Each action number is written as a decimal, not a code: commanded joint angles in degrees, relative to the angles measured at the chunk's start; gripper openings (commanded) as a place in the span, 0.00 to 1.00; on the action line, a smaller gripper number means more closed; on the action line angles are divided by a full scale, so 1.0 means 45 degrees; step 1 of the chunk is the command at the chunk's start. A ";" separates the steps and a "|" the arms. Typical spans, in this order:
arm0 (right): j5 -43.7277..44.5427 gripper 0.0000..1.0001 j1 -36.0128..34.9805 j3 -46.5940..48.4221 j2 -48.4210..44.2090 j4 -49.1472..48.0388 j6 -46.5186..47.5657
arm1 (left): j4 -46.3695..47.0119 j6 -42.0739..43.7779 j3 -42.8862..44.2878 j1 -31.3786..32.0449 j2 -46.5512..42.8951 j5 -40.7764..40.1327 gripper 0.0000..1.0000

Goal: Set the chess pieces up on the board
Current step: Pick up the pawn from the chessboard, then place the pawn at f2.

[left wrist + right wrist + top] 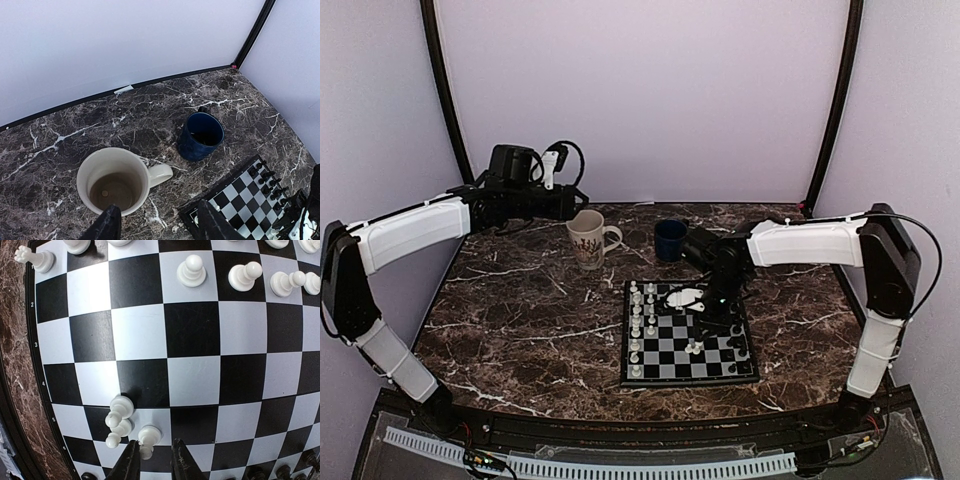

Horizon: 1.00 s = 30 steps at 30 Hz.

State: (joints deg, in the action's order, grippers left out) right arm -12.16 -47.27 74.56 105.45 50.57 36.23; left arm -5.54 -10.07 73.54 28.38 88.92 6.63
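Right jaws apart, beside tiny white pawns [121, 407].

The work surface is a table [520, 300] with a dark brown marble-pattern top crossed by white veins. A pale lilac back wall [640, 90] and matching left wall [370, 100] and right wall [910, 110] enclose it on three sides. A black pole [445, 90] runs up the left rear corner, and a second pole [835, 100] runs up the right rear corner. A black strip [165, 80] lines the foot of the back wall, with a small white tag [123, 90] lying against it. Lighting is even and diffuse.
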 commanded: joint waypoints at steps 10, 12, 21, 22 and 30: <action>0.0507 0.20 -0.0051 -0.0150 0.0346 -0.0171 -0.0026 | 0.0025 0.0092 -0.0024 -0.0067 0.0077 0.0263 0.54; 0.0567 0.17 -0.0054 -0.0082 0.0371 -0.0163 -0.0033 | 0.0030 0.0090 -0.0024 -0.0078 0.0083 0.0279 0.54; 0.0545 0.11 -0.0104 0.1192 0.0585 0.0028 0.0042 | -0.0023 0.0166 -0.0005 -0.0078 0.0042 0.0088 0.54; 0.0519 0.11 -0.0131 0.1463 0.0709 0.0100 0.0063 | -0.0034 0.0193 0.0010 -0.0079 0.0041 0.0047 0.54; 0.0027 0.11 -0.0913 0.3344 0.1839 0.0670 0.0126 | -0.0089 0.0363 0.0016 -0.0087 -0.0182 -0.0372 0.54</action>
State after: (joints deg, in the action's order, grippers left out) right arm -10.02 -49.06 85.76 111.22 51.18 36.27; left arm -5.91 -9.50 73.54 28.38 89.58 6.31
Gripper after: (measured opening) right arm 0.114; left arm 0.543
